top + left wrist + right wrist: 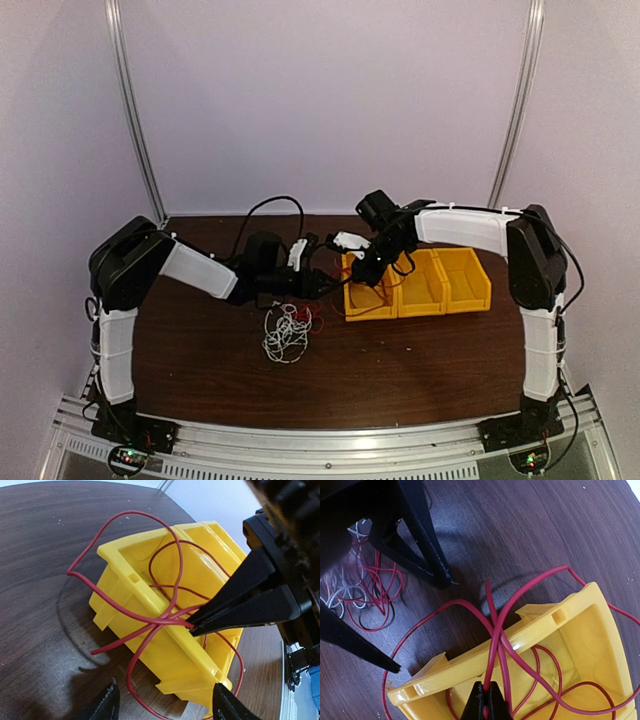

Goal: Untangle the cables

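The red cable [494, 645] loops over the left wall of a yellow bin [600, 630], with some coils inside it. My right gripper [486, 689] is shut on that cable just inside the bin's rim. In the left wrist view the same red cable [152, 620] drapes across the bin [170, 655]. My left gripper [165, 707] is open, low to the left of the bin, touching nothing. The white cable [285, 335] lies in a clump on the table. Red strands and the black cable [375, 628] are mixed into that clump. From above, my left gripper [328, 285] and right gripper [362, 275] are close together.
Two more yellow bins [420, 285] [465, 280] stand to the right of the first bin [365, 300]. The dark wooden table [420, 370] ends at a purple back wall. A thick black arm cable [270, 205] arcs behind my left arm.
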Controlling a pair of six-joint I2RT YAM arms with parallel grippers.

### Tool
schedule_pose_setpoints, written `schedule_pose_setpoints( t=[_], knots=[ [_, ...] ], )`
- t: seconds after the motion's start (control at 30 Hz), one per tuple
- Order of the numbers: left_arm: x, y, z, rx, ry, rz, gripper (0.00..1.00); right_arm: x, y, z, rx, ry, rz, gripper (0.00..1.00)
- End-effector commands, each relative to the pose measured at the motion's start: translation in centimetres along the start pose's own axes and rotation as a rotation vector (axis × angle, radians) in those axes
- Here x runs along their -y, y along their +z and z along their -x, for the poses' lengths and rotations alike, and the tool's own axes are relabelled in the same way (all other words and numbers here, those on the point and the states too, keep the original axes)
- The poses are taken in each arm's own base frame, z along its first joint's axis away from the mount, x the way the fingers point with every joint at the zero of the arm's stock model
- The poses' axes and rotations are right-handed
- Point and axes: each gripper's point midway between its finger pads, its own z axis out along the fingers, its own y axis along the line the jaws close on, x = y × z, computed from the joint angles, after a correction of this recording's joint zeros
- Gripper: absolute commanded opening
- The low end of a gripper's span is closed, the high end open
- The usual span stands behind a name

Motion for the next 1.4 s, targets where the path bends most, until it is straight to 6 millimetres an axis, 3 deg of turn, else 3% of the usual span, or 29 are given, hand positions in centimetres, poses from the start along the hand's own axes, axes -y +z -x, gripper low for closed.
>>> schedule_pose_setpoints(
  t=[0.0,0.17,0.3,0.5,0.6,0.8,0.97,1.1,1.23,1.37],
  knots=[
    [-0.2,1.0,1.2,0.025,-0.007,-0.023,0.63,-0.2,-1.5,-0.4,-0.005,0.006,-0.015,0.00],
    [-2.1,2.1,2.0,0.074,-0.014,0.040,0.65,-0.4,-1.1,-0.9,-0.017,0.009,-0.005,0.00],
    [-0.1,2.7,3.0,0.102,-0.034,-0.127,0.64,-0.6,-0.8,-1.1,-0.019,0.011,0.001,0.00],
    [2.9,1.2,4.9,0.215,-0.043,-0.312,0.50,-0.4,-1.2,-0.8,-0.009,0.010,-0.003,0.00],
    [3.1,1.0,5.6,0.243,-0.058,-0.337,0.43,-0.5,-1.3,-0.6,-0.003,0.011,-0.001,0.00],
    [2.8,1.9,6.7,0.240,-0.075,-0.339,0.18,-0.2,-2.1,0.0,0.028,0.016,-0.006,0.01],
    [3.0,1.6,7.0,0.243,-0.083,-0.323,0.00,0.3,-4.9,0.8,0.057,-0.018,-0.034,0.31],
    [3.5,0.5,7.3,0.245,-0.076,-0.303,0.03,1.0,-7.0,1.0,0.085,-0.122,-0.116,0.51],
    [2.8,-1.4,7.4,0.263,-0.091,-0.235,0.39,0.6,-6.2,0.5,0.055,-0.229,-0.098,0.61],
    [2.4,-3.7,7.2,0.274,-0.095,-0.190,0.49,0.1,-5.0,0.6,0.015,-0.298,-0.046,0.68]
  ],
)
